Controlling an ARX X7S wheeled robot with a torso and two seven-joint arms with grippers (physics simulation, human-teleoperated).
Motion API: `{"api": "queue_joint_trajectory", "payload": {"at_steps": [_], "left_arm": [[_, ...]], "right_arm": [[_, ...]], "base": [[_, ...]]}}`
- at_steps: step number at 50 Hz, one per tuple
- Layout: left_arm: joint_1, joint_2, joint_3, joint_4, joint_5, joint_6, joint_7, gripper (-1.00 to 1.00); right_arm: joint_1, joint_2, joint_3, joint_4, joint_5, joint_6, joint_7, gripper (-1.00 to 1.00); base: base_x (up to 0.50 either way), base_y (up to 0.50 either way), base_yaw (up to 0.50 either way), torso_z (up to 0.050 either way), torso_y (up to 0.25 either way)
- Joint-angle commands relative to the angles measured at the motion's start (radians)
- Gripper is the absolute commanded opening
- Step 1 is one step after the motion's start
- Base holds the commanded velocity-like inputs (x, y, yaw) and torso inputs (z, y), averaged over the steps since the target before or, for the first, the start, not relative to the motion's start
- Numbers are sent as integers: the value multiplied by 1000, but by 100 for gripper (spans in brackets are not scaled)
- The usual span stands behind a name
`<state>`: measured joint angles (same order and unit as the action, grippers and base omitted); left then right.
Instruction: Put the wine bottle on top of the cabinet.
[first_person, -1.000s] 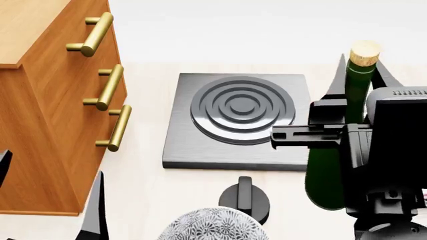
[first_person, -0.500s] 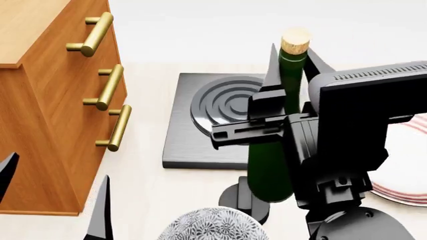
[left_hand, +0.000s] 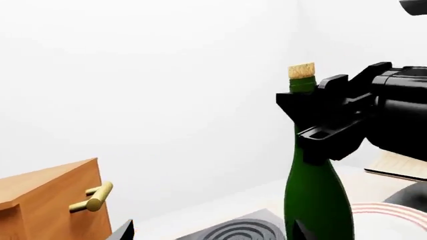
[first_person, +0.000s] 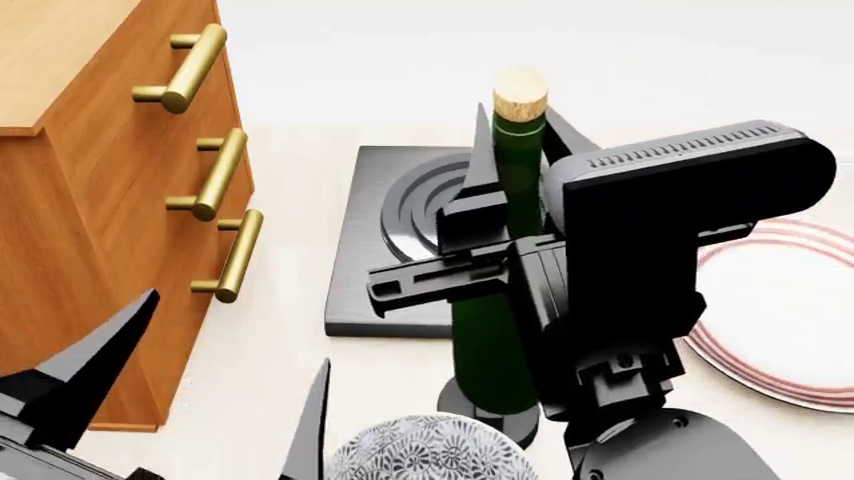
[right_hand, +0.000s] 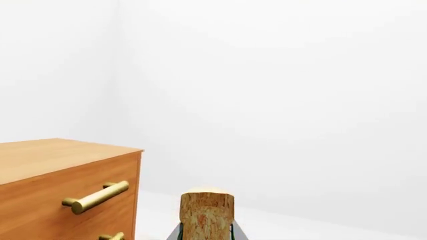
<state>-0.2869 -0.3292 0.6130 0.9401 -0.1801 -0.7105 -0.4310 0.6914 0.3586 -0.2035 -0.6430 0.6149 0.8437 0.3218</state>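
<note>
The wine bottle (first_person: 494, 330), dark green with a tan cork, hangs upright in my right gripper (first_person: 518, 150), which is shut on its neck, above the table in front of the stove plate. It also shows in the left wrist view (left_hand: 317, 195), and its cork shows in the right wrist view (right_hand: 207, 215). The cabinet (first_person: 94, 230), orange-brown with three brass handles and a lighter top, stands at the left, apart from the bottle; it also shows in the right wrist view (right_hand: 60, 185) and in the left wrist view (left_hand: 53, 200). My left gripper (first_person: 200, 400) is open and empty at the lower left.
A dark square stove plate (first_person: 400, 240) with raised rings lies behind the bottle. A black knob (first_person: 461, 400) sits under the bottle's base. A patterned bowl (first_person: 427, 450) is at the front edge. A white plate (first_person: 787, 320) with red rings lies at the right.
My right gripper has carried the bottle leftward, from the right side to over the stove plate's front, uncovering the plate. My left gripper has moved rightward at the lower left.
</note>
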Motion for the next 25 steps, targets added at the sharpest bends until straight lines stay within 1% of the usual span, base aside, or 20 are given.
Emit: {"api": "queue_joint_trajectory", "payload": {"at_steps": [1, 8, 14, 19, 21, 25], "left_arm": [[-47, 39, 45, -137, 20, 60, 65, 100], [-26, 57, 74, -277, 27, 167, 78, 100], [-23, 71, 92, -341, 27, 210, 87, 100], [-37, 99, 119, -388, 24, 229, 100, 100], [-29, 115, 106, -414, -4, 260, 108, 100], [-26, 133, 112, -467, -11, 305, 116, 100]], "right_arm": [[16, -21, 16, -16, -33, 8, -21, -100], [47, -25, 10, -19, -22, 28, -15, -100], [56, -26, 7, -19, -18, 30, -14, -100], [61, -27, 9, -18, -13, 29, -12, -100], [63, -27, 9, -19, -10, 31, -11, -100], [65, -25, 4, -14, -12, 28, -13, -100]], "base": [[0, 0, 0, 0, 0], [0, 0, 0, 0, 0], [0, 0, 0, 3, 2], [0, 0, 0, 0, 0], [0, 0, 0, 0, 0], [0, 0, 0, 0, 0]]}}
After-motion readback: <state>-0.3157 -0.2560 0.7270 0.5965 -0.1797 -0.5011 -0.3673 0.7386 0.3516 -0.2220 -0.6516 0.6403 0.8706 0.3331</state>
